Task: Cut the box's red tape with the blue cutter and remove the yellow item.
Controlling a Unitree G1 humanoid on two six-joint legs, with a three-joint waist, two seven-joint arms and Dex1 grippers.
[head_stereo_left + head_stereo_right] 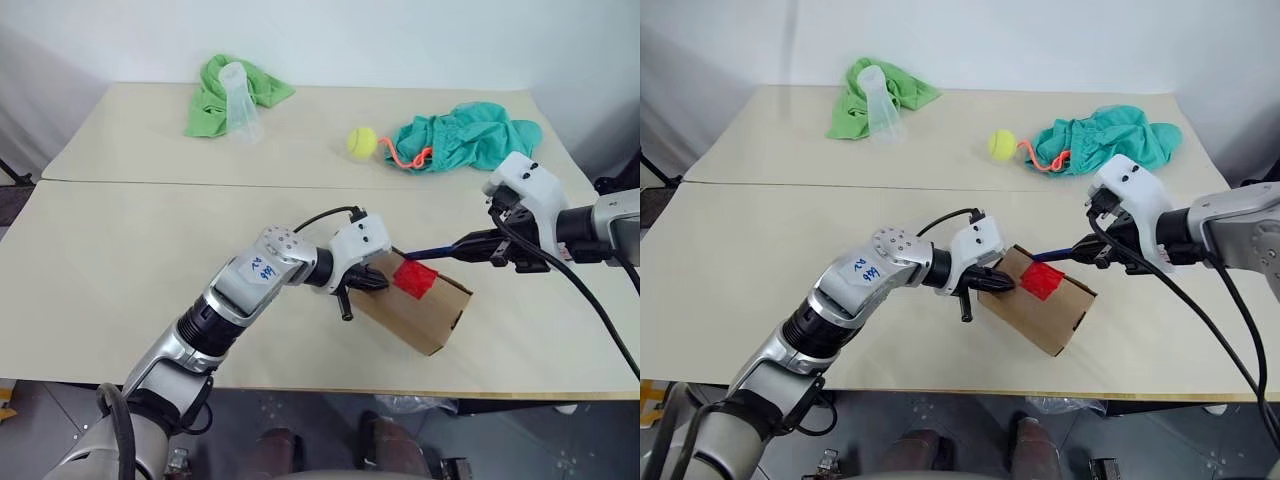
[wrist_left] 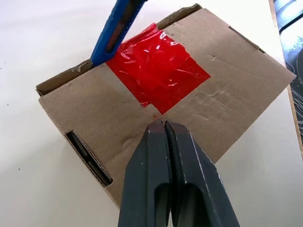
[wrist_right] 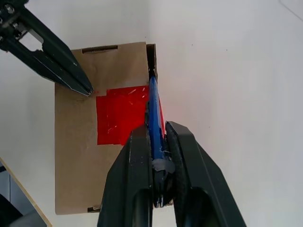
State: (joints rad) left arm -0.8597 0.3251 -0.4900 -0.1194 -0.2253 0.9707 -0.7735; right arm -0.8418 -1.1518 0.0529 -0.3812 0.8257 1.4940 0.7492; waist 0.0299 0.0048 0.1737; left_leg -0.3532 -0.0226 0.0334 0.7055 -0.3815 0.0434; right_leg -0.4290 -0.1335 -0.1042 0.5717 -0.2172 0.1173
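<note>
Slicing red tape (image 2: 156,71) (blue cutter (image 3: 154,118))

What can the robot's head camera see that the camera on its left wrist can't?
The left eye view alone shows the round yellow-green tennis ball, the crumpled green cloth with a clear plastic cup on it, the teal cloth and the right hand gripping the cutter. The left wrist view alone shows, close up, the left hand's shut fingers pressing on the carton. Both show the small brown cardboard carton, its bright red tape patch, the slim dark blue cutter at the tape's edge and the cream table.
</note>
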